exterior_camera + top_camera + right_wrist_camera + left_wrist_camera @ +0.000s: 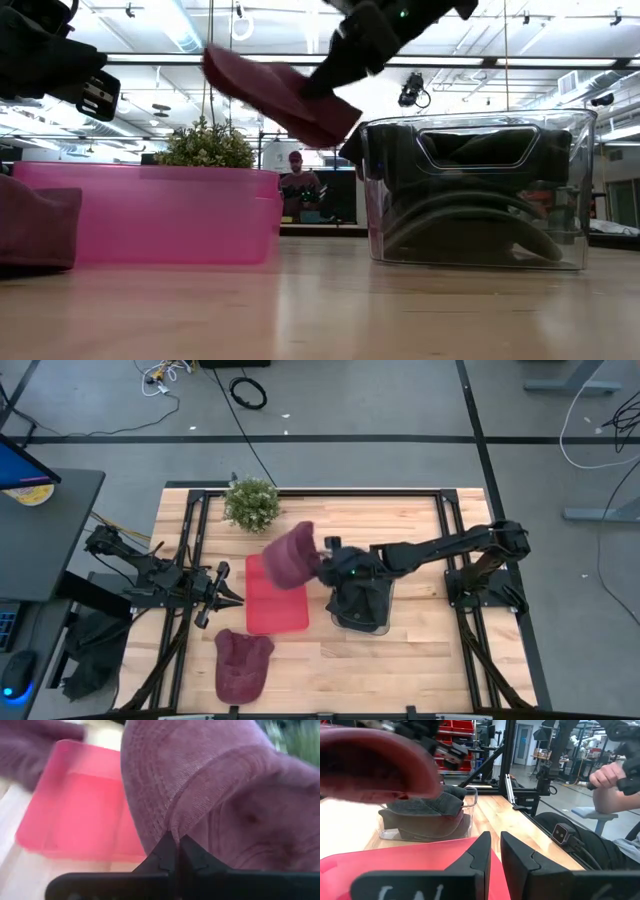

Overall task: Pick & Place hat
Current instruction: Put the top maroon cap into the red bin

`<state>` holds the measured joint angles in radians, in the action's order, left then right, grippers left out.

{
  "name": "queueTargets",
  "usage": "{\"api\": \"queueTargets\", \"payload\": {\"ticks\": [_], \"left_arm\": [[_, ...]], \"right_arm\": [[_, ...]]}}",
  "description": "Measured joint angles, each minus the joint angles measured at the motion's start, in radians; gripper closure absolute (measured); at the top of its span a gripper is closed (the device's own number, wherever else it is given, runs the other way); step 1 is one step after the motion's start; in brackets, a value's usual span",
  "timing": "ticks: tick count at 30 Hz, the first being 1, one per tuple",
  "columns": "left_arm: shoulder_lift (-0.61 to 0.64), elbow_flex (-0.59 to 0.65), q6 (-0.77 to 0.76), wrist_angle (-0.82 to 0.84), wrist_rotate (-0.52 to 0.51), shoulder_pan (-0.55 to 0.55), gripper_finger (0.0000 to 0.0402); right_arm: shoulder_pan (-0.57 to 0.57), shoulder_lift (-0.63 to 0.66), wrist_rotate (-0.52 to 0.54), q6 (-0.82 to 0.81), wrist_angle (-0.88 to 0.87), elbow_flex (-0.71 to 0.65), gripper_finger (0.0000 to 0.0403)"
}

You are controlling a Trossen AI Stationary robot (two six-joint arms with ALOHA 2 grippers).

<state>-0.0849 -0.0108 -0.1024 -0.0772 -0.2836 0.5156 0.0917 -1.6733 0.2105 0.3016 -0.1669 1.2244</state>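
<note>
My right gripper (322, 560) reaches in from the table's right and is shut on a maroon hat (288, 555), which is in the air over the far end of the pink tray (275, 610). The low view shows this hat (275, 90) tilted above the tray (150, 215). A second maroon hat (243, 663) lies flat on the table near the near edge. My left gripper (228, 588) waits at the tray's left side, its fingers (482, 852) a narrow gap apart, touching nothing. My right gripper (176, 847) pinches the lifted hat between its two fingers at a raised fold of the cloth (172, 822). It comes from the table's right, slanting down. The hat is clear of the tray and tilted, with its free side (225, 65) stretching toward the table's left.
A clear plastic bin (480, 190) holding dark hats stands just right of the tray, under my right arm. A small potted plant (251, 503) sits at the far edge. A person's hand (605, 775) shows beyond the table. Bare wood lies along the near edge.
</note>
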Motion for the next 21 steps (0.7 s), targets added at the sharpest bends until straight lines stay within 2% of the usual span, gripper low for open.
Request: {"api": "queueTargets", "payload": {"ticks": [3, 13, 21], "left_arm": [[0.0, 0.0, 0.0, 0.0, 0.0, 0.0, 0.0358], [0.0, 0.0, 0.0, 0.003, 0.0, 0.0, 0.0358], [0.0, 0.0, 0.0, 0.001, 0.001, 0.0, 0.0358]], "right_arm": [[0.021, -0.001, 0.0, 0.144, 0.002, 0.0, 0.0403], [0.024, -0.043, -0.038, 0.372, 0.088, 0.0, 0.0403], [0.032, -0.038, -0.031, 0.339, 0.068, 0.0, 0.0403]]}}
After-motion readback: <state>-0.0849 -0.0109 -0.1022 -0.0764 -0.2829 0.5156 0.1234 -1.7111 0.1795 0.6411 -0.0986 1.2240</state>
